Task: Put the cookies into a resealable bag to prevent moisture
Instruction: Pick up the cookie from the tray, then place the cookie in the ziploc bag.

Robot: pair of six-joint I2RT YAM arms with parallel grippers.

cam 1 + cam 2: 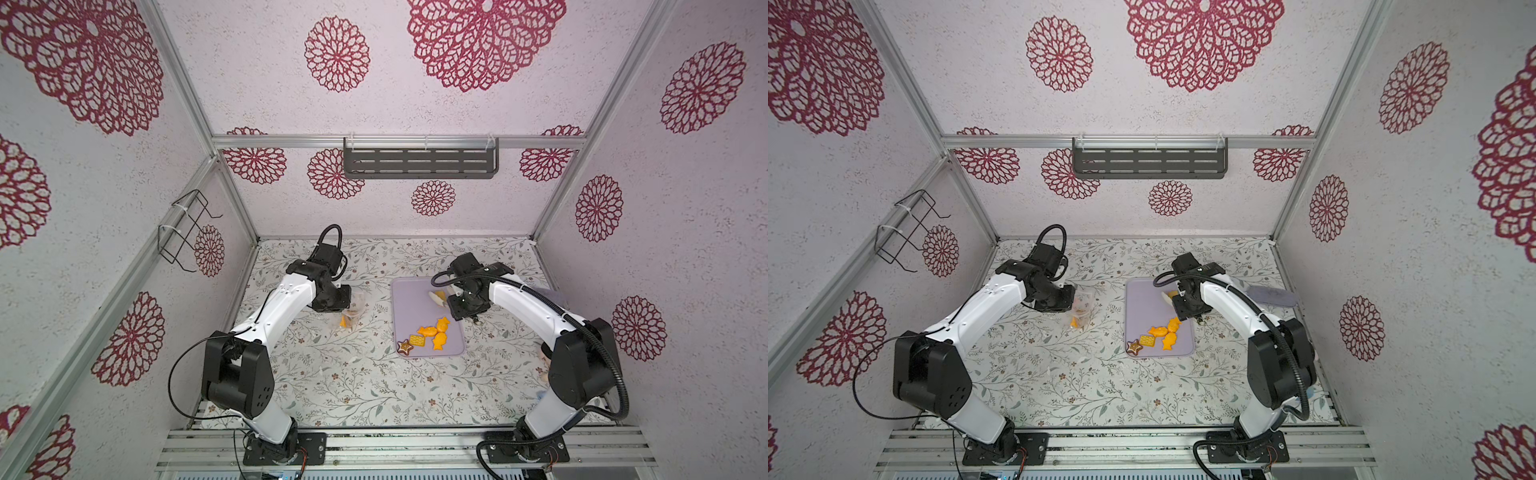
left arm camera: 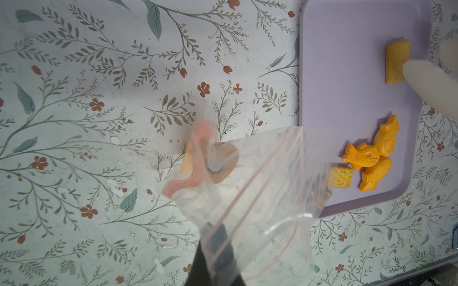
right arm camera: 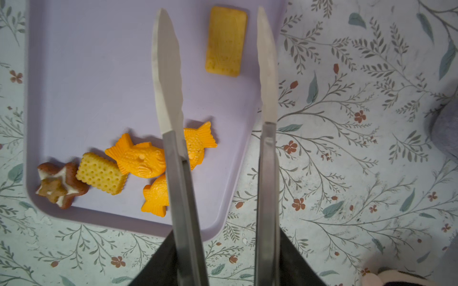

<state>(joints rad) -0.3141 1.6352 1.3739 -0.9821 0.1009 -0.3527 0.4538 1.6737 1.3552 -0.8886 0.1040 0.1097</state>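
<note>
Floral table (image 1: 353, 386): the tray (image 1: 409, 303) lies right of centre in both top views, most cookies (image 1: 432, 336) at its lower end, a few in the bag (image 1: 353, 309) left of it. The left gripper (image 2: 218, 250) pinches the bag's edge, whose mouth seems to sag, so a drop could miss. The right gripper (image 3: 225, 262) clamps tongs (image 3: 168, 74), tips spread astride a cookie (image 3: 226, 40) by the tray's rim, which a skewed squeeze might flick off; bare table between leaves room.

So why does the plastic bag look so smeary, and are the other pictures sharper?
Left wrist view: the resealable bag hangs close to the lens, so it blurs; right wrist view: tongs and cookies are sharper, with soft shadows on the tray; in both top views: even light, no glare, frame rails splayed by the wide lens.
</note>
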